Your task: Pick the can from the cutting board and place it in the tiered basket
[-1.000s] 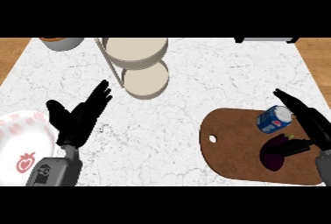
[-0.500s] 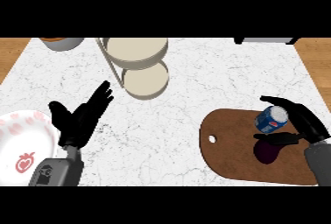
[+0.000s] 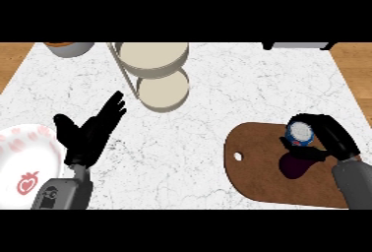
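Note:
A blue can with a pale lid stands on the brown cutting board at the right. My right hand is curled round the can, fingers over its far side and thumb at its near side. The beige tiered basket stands at the back centre, its two round trays one above the other. My left hand rests open at the left, fingers pointing up and to the right, holding nothing.
A white plate with a red strawberry mark lies at the left edge. A bowl sits at the back left corner. A dark appliance shows at the back right. Wooden floor borders the marble counter.
My right hand has moved left and closed round the can, which now tips to the left. The left hand has stayed where it was.

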{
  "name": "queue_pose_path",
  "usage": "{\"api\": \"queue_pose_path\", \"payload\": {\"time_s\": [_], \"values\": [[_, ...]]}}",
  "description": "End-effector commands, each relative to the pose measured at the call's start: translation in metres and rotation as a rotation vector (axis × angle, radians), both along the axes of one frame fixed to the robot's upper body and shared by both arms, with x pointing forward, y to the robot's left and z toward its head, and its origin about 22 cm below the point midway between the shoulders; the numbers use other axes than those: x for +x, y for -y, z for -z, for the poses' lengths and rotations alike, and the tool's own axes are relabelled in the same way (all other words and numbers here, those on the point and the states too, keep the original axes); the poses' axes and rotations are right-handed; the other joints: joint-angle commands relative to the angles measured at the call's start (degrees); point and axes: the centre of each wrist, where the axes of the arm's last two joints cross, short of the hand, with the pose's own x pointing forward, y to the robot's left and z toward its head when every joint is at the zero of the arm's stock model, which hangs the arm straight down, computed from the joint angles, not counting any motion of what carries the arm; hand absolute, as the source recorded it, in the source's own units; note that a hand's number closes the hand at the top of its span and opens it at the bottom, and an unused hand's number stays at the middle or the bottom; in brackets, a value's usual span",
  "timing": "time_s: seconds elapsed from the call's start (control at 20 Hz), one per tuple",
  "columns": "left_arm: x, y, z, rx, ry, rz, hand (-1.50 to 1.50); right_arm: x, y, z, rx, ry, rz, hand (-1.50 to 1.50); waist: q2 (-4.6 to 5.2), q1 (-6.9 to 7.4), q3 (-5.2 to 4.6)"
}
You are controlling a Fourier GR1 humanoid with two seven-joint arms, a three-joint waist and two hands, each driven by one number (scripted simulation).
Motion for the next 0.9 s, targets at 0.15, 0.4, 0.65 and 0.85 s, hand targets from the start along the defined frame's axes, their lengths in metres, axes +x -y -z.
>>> {"api": "queue_pose_path", "payload": {"time_s": [0.15, 0.4, 0.65, 0.85], "values": [[0.003, 0.012, -0.007, -0.002, 0.004, 0.018, 0.00, 0.030, -0.049, 0.001, -0.146, -0.088, 0.006, 1.50, 0.56, 0.82, 0.64], [0.008, 0.001, -0.007, -0.005, -0.005, 0.012, 0.00, 0.080, -0.120, -0.041, -0.316, -0.194, 0.023, 1.50, 0.64, 1.30, 0.61], [-0.001, 0.011, -0.005, 0.009, 0.006, -0.001, 0.00, 0.070, -0.118, -0.064, -0.136, -0.189, 0.006, 1.50, 0.30, -0.11, 0.62], [-0.010, -0.008, 0.003, 0.000, 0.004, -0.015, 0.00, 0.068, -0.132, -0.100, 0.072, -0.150, 0.028, 1.50, -0.01, -0.60, 0.59]]}}
